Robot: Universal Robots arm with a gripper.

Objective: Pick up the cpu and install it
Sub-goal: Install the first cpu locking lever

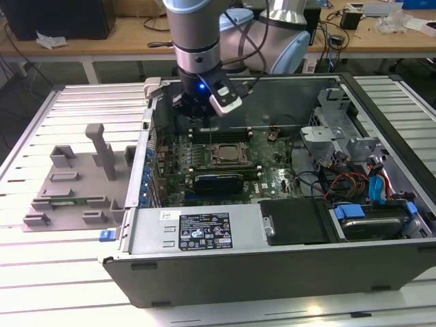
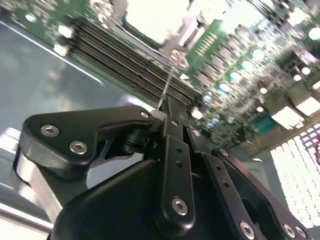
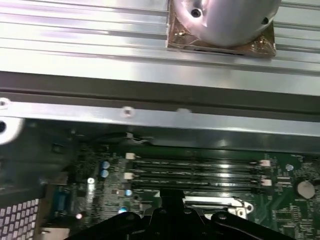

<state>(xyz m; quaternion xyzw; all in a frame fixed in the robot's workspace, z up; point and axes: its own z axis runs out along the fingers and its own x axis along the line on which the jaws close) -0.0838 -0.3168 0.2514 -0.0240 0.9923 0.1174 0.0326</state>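
the gripper (image 2: pixel 163 112), jaws pressed together and empty, hangs over the motherboard (image 1: pixel 272 170) in the open case (image 1: pixel 204 272), near the socket (image 1: pixel 229 164) holding the pale cpu (image 2: pixel 150 17).

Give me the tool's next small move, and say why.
Probably a short push on the socket lever toward the cpu socket. The tool looks closed, hangs over the memory slots inside the open case, and has its tips right at that thin lever.

The computer case (image 1: pixel 272 272) is matt grey sheet metal, the tray (image 1: pixel 88 185) matt grey plastic, and the table (image 1: pixel 88 102) ribbed, shiny metal.
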